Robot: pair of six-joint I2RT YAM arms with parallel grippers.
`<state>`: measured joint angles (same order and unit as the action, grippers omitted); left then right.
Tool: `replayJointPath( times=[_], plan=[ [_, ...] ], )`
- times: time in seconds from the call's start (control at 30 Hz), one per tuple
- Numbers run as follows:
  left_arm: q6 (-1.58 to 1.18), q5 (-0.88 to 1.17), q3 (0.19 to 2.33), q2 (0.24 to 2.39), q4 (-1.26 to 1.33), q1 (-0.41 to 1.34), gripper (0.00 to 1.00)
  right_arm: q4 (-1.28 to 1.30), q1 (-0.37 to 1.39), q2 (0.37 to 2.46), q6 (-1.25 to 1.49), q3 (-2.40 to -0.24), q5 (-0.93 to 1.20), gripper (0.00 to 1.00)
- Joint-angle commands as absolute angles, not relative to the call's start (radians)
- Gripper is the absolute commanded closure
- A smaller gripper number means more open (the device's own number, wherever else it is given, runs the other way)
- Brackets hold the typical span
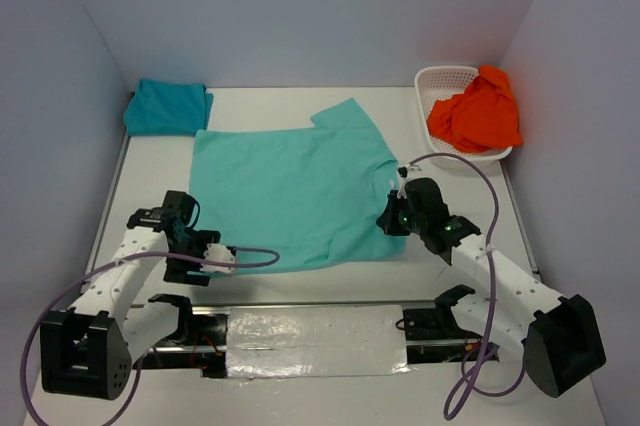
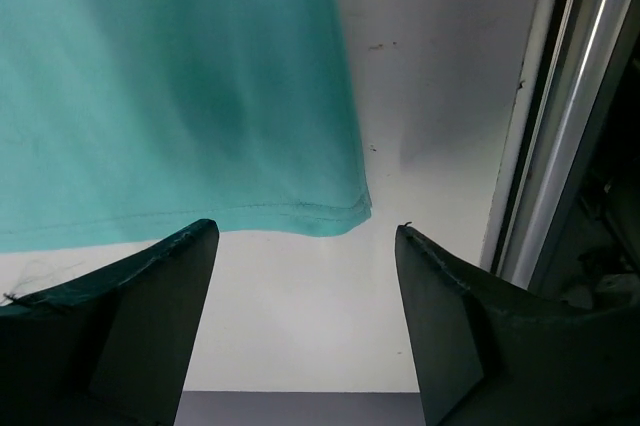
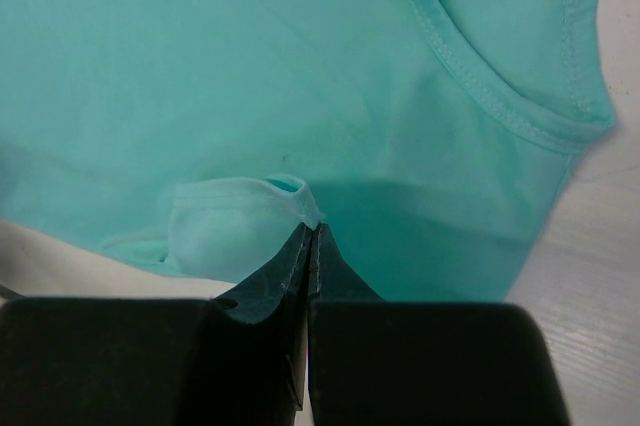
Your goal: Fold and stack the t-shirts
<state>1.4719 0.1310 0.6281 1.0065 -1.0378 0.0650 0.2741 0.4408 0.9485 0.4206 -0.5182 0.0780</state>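
The mint-aqua t-shirt (image 1: 290,186) lies spread flat mid-table, neck toward the right. My right gripper (image 1: 390,218) is shut on the edge of its near sleeve (image 3: 225,231), which is lifted and curled over the body; the jaws (image 3: 312,231) pinch the cloth just below the neckline (image 3: 480,86). My left gripper (image 1: 207,252) stands open over the shirt's near hem corner (image 2: 350,211), with the corner between its fingertips (image 2: 150,296). The teal t-shirt (image 1: 167,106) sits folded at the back left. The orange t-shirt (image 1: 478,111) is bunched in the basket.
A white mesh basket (image 1: 440,74) stands at the back right corner. Walls close in the table on three sides. A metal rail (image 2: 560,126) runs along the near table edge, close to my left gripper. Purple cables loop off both arms.
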Motion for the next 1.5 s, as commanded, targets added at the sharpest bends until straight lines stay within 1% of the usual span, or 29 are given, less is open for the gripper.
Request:
replayJointPath(
  times=[0.0,0.1,0.23,0.27,0.33,0.43,0.5,0.53,0.6,0.63,0.7,0.73,0.77,0.83,0.93,1.07,1.1,1.23,1.33,1.47],
  plan=[
    [1.667,0.132,0.614,1.003,-1.058,0.089,0.16,0.252,0.446,0.943,0.436,-0.503,0.054,1.00],
    [1.738,0.118,0.598,1.048,-1.046,0.103,0.12,0.249,0.446,0.956,0.436,-0.497,0.051,1.00],
    [1.703,0.104,0.528,1.086,-0.916,0.143,0.09,0.255,0.446,0.968,0.440,-0.499,0.040,1.00],
    [1.701,0.103,0.513,1.085,-0.901,0.143,0.03,0.256,0.443,0.969,0.440,-0.500,0.038,1.00],
    [1.671,0.120,0.463,1.054,-0.852,0.143,0.03,0.253,0.442,0.973,0.439,-0.497,0.035,1.00],
    [1.683,0.150,0.422,1.014,-0.787,0.144,0.06,0.253,0.434,0.992,0.439,-0.495,0.038,1.00],
    [1.637,0.146,0.436,1.054,-0.782,0.144,0.15,0.258,0.434,1.014,0.439,-0.503,0.044,1.00],
    [1.606,0.137,0.445,1.077,-0.778,0.143,0.29,0.258,0.433,1.025,0.439,-0.506,0.049,1.00],
    [1.556,0.120,0.466,1.117,-0.761,0.141,0.45,0.261,0.433,1.031,0.437,-0.515,0.052,1.00],
    [1.517,0.111,0.471,1.143,-0.758,0.140,0.59,0.261,0.430,1.031,0.437,-0.518,0.049,1.00],
    [1.497,0.109,0.477,1.149,-0.744,0.140,0.76,0.262,0.423,1.029,0.439,-0.526,0.049,1.00],
    [1.474,0.112,0.476,1.143,-0.735,0.140,0.94,0.267,0.416,1.028,0.439,-0.534,0.049,1.00],
    [1.457,0.112,0.476,1.138,-0.718,0.140,1.00,0.268,0.413,1.026,0.439,-0.538,0.052,1.00],
    [1.427,0.110,0.483,1.123,-0.701,0.138,1.00,0.279,0.403,1.023,0.433,-0.552,0.054,1.00],
    [1.410,0.117,0.549,1.117,-0.767,0.106,1.00,0.322,0.379,1.017,0.408,-0.604,0.054,1.00],
    [1.424,0.162,0.734,1.137,-0.928,0.054,1.00,0.330,0.315,1.031,0.353,-0.722,0.067,1.00],
    [1.419,0.170,0.767,1.159,-0.977,0.049,1.00,0.325,0.305,1.051,0.342,-0.741,0.078,1.00],
    [1.342,0.219,0.919,1.271,-1.041,0.045,1.00,0.285,0.287,1.135,0.269,-0.837,0.095,1.00],
    [1.269,0.248,1.027,1.374,-1.045,0.038,1.00,0.255,0.281,1.225,0.230,-0.902,0.110,1.00],
    [1.168,0.233,1.092,1.495,-1.016,0.023,1.00,0.221,0.258,1.333,0.206,-0.968,0.123,1.00]
  ],
)
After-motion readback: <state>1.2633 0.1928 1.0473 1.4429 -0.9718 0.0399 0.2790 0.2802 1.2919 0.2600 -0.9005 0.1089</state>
